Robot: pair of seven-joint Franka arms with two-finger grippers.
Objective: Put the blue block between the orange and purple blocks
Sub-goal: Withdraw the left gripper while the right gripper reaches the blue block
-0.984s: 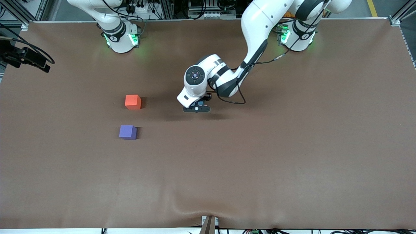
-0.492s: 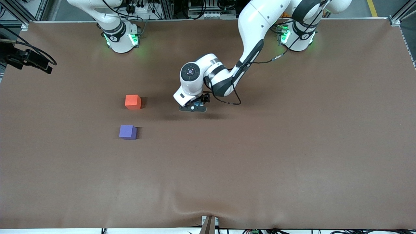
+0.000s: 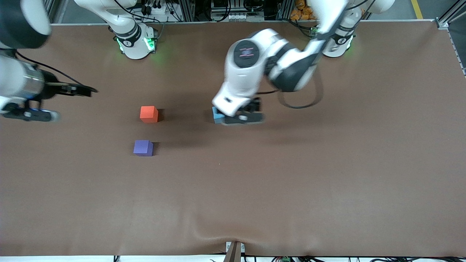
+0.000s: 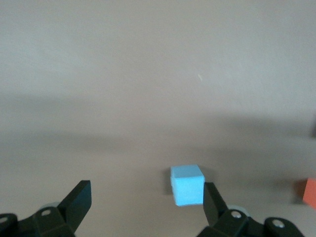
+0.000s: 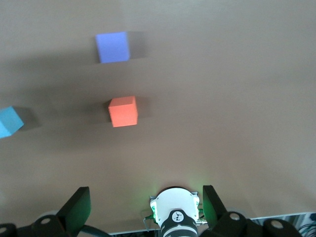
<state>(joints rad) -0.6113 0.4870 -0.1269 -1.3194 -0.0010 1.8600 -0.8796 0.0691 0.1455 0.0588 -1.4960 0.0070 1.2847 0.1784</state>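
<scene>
The blue block (image 3: 218, 116) sits on the brown table, about level with the orange block (image 3: 149, 114) and well apart from it, toward the left arm's end. The purple block (image 3: 143, 147) lies nearer the front camera than the orange one. My left gripper (image 3: 238, 117) hovers open and empty over the spot beside the blue block. In the left wrist view the block (image 4: 187, 184) shows below, close to one finger of that gripper (image 4: 145, 202). My right gripper (image 3: 85, 90) is open and empty, high over the right arm's end. The right wrist view shows purple (image 5: 113, 47), orange (image 5: 123, 111) and blue (image 5: 9, 122).
The right arm's base (image 5: 175, 212) shows between the right gripper's (image 5: 145, 210) fingers, far below. The orange block's edge (image 4: 310, 192) shows in the left wrist view. The brown table (image 3: 291, 182) carries only the three blocks.
My left gripper has risen and shifted toward its own end, and the blue block now shows on the table. My right arm has swung high into view over its end.
</scene>
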